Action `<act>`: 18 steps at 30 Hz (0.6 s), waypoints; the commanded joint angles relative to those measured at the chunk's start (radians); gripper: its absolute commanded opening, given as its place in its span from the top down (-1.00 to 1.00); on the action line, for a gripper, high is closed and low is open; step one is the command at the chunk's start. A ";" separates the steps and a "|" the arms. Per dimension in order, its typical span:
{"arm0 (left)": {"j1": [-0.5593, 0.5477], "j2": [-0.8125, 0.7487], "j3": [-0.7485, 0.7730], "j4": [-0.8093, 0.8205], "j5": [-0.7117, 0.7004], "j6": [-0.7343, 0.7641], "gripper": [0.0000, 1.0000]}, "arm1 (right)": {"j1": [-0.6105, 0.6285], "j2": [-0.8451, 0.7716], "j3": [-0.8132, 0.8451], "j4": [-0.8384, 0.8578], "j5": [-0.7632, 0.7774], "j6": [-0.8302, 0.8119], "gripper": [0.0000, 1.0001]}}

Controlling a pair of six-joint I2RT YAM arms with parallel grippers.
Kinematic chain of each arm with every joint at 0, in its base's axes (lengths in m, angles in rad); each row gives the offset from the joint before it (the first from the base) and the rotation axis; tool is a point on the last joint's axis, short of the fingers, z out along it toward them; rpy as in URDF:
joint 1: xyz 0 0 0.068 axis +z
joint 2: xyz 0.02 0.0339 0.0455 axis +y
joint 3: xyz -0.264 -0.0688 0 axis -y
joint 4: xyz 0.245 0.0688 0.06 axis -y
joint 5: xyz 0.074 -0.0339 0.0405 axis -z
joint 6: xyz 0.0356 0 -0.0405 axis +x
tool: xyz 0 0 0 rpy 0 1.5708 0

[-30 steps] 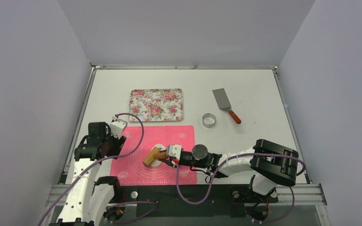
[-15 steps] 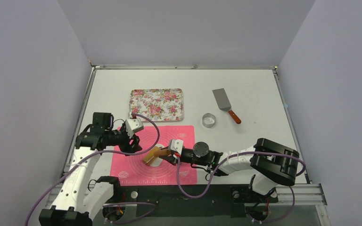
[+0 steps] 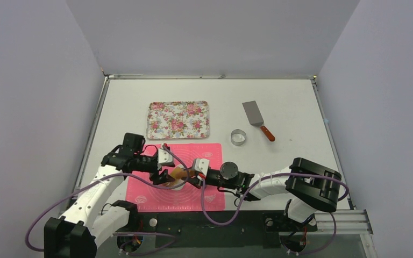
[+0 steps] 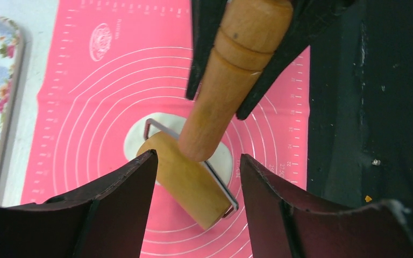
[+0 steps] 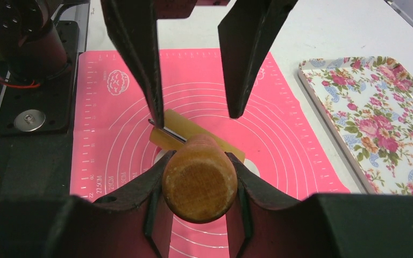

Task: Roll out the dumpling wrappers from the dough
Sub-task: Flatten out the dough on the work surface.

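My right gripper (image 5: 199, 184) is clamped on the handle of the roller (image 4: 189, 185), which rests on the dumpling wrapper (image 4: 134, 143) mid-mat (image 4: 86, 107), while my left gripper (image 4: 196, 158) hangs wide open, empty, close by.

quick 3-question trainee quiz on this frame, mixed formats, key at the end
1. True or false: the right gripper is closed on the handle of the roller.
2. The roller's barrel sits over: A) the dough on the pink mat; B) the floral tray; C) the spatula.
3. Fill in: the gripper with its fingers spread open beside the roller, holding nothing, is the ____ gripper.

Key: 1 true; 2 A; 3 left.
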 commanded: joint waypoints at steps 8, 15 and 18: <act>-0.198 0.055 -0.076 0.325 -0.121 -0.082 -0.11 | -0.008 0.025 0.034 -0.036 0.028 0.001 1.00; -0.248 0.086 -0.076 0.346 -0.133 -0.059 0.09 | -0.008 0.023 0.031 -0.022 0.029 0.007 1.00; -0.252 0.088 -0.082 0.349 -0.122 -0.047 0.62 | -0.009 0.022 0.031 -0.021 0.027 0.008 1.00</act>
